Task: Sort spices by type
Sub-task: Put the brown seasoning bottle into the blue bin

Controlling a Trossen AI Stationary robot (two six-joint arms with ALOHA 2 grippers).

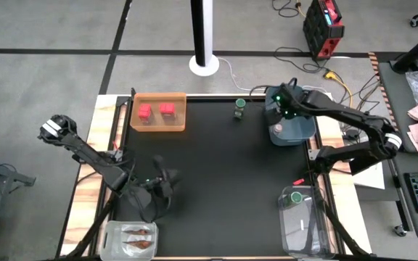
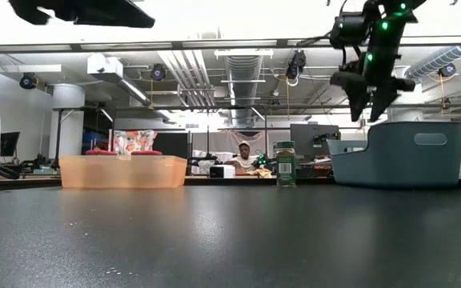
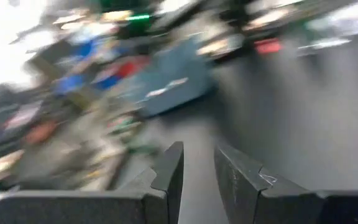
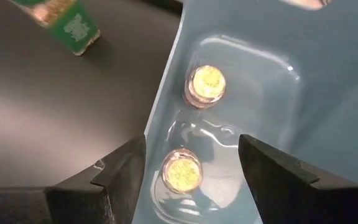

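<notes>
Two tan-capped jars [image 4: 207, 84] stand inside the blue tub [image 1: 296, 130] at the table's two o'clock corner. The right claw [image 4: 191, 165] hangs over them, jaws spread and empty. The one green-capped jar [image 1: 240, 107] left on the table [image 1: 216, 174] stands at twelve o'clock, just beside the tub. Swinging toward it, the claw could clip the tub wall or tip the jar. The red boxes [image 1: 156, 110] sit in the orange tray [image 1: 158, 125] at eleven o'clock. The left claw [image 3: 197, 180], at seven o'clock, is nearly closed and empty.
</notes>
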